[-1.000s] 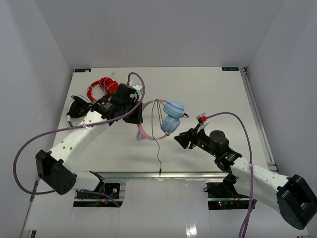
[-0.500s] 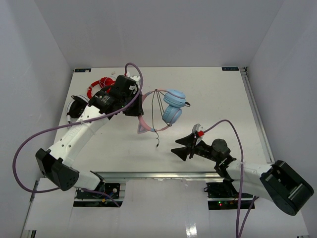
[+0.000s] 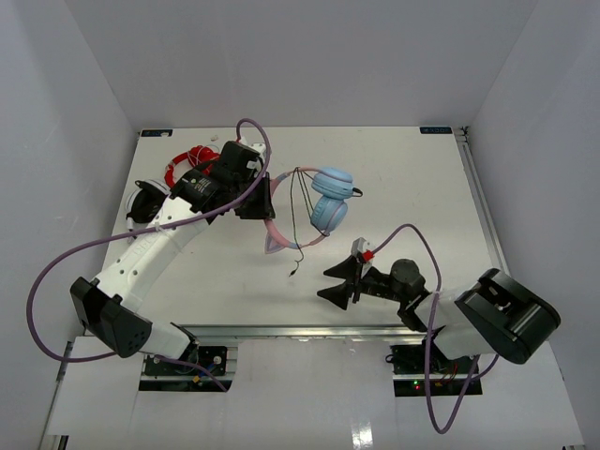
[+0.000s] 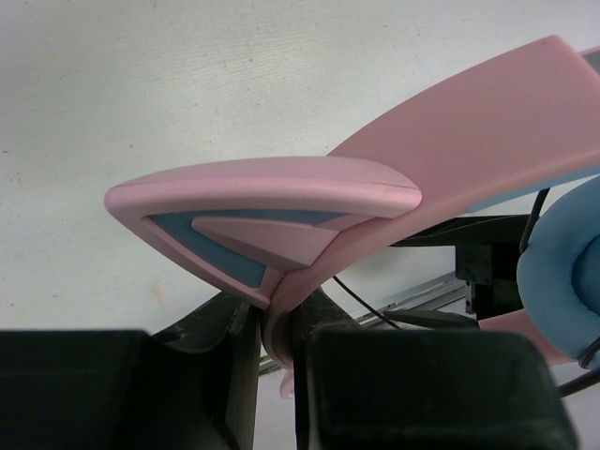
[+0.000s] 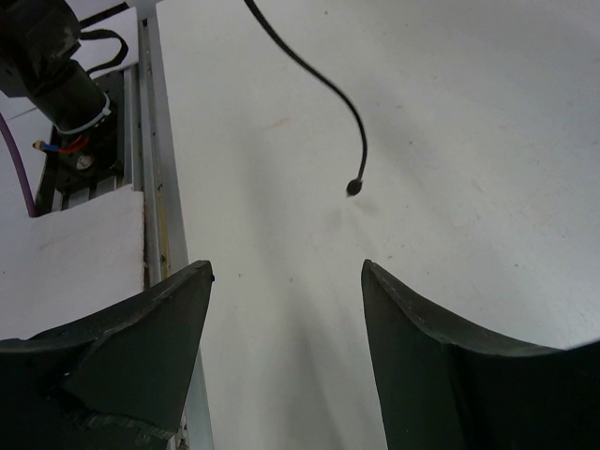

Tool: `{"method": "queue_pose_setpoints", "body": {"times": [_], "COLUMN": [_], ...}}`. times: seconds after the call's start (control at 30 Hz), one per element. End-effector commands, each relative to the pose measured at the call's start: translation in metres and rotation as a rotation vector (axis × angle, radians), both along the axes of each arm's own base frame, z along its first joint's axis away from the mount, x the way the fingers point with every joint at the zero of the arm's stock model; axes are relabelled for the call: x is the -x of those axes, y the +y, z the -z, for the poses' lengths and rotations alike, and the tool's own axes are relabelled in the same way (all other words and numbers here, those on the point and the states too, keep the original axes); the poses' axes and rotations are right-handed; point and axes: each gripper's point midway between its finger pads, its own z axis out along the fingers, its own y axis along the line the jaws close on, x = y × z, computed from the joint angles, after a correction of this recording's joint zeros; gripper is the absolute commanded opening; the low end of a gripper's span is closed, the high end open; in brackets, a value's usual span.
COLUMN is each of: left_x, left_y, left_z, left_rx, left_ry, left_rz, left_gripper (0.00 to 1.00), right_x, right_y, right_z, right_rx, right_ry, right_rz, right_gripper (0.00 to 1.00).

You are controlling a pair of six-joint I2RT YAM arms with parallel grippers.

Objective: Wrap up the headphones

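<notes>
Headphones [image 3: 328, 202]: held off the surface [image 3: 412, 178], left of centre toward the far side. The light-blue earcups are to the right, and the pink headband [image 4: 487, 141] curves to the left and near.
Left gripper [image 3: 263, 201]: closed on the headband, just beside a cat ear [image 4: 262, 202].
Right gripper [image 3: 325, 283]: jaws stood well apart, nothing held.
Cable [image 3: 298, 225]: hung down from the earcups. Whether its free end [image 5: 353, 187] touches the surface cannot be told.
Deciding relation: the free end lies near, to the far-left of the right gripper and ahead of the gap between its jaws. The cable's line runs far to near. The right arm is judged the nearer — and the only free one.
Room: open surface is seen around the free end, with the near edge rail [image 5: 155, 141] close by. The red headphones and black-and-white headphones [image 3: 145, 202] lie close together at far left.
</notes>
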Motion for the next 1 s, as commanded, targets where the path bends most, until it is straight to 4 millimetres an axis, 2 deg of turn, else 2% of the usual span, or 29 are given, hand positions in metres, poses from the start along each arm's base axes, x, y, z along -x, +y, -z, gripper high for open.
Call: {"method": "queue_pose_setpoints", "body": {"times": [0.0, 0.37, 0.57, 0.97], "left_x": [-0.001, 0.004, 0.006, 0.004], "left_y": [-0.016, -0.016, -0.015, -0.022], "left_z": [-0.055, -0.064, -0.055, -0.059], "left_rx": [0.167, 0.203, 0.207, 0.241], "left_ry": [-0.106, -0.119, -0.116, -0.122], "left_rz": [0.016, 0.012, 0.012, 0.020], "left_gripper": [0.00, 0.00, 0.00, 0.00], "right_x": [-0.003, -0.017, -0.024, -0.025], "right_y": [0.014, 0.034, 0.041, 0.058], "right_z": [-0.082, -0.087, -0.092, -0.101], "right_rx": [-0.249, -0.295, -0.301, -0.335], "right_ry": [-0.323, -0.353, -0.385, -0.373], "right_rz": [-0.054, -0.086, -0.087, -0.120], "right_gripper": [0.71, 0.71, 0.71, 0.70]}}
